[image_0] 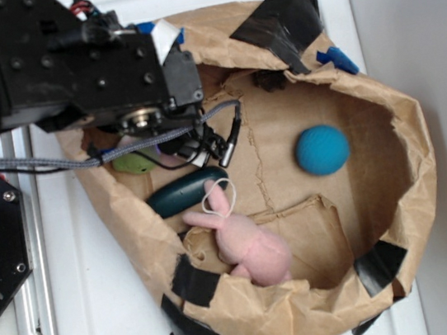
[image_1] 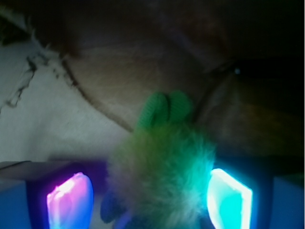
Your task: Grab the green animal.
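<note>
Wrist: green animal point(image_1: 159, 176) between pincer point(image_1: 150, 200) pads point(image_1: 228, 198).

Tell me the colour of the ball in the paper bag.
Teal blue ball; it shows best in the exterior view.

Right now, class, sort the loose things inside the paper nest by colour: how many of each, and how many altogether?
Lime green: 1, the green animal, mostly hidden under the arm from outside
Dark green: 1, the oblong
Pink: 1, the bunny
Blue: 1, the ball
Dark brown: 1, the lump by the bag's back edge
Total: 5
</note>
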